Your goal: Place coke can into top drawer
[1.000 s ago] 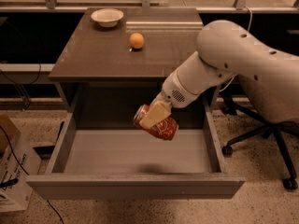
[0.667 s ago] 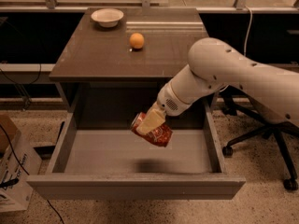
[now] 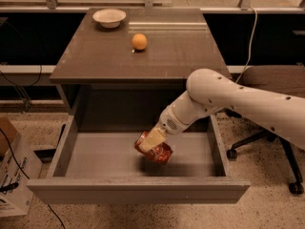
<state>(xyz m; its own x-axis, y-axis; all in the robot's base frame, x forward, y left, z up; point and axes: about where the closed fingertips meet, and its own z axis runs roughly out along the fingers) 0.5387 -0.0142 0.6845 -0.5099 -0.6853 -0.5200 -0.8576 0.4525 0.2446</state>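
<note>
The top drawer (image 3: 71, 142) is pulled wide open below the brown cabinet top, its grey inside showing. My gripper (image 3: 151, 141) reaches down into the drawer from the right on the white arm. It is shut on the coke can (image 3: 158, 152), a red can held tilted, low over the drawer floor near the middle, with its shadow on the floor to the left. I cannot tell whether the can touches the floor.
An orange (image 3: 139, 41) and a white bowl (image 3: 109, 17) sit on the cabinet top (image 3: 181, 51). A cardboard box (image 3: 12, 175) stands on the floor at left. An office chair base (image 3: 286, 171) is at right.
The arm has lowered and moved the can down and toward the front of the drawer, closer to the drawer floor.
</note>
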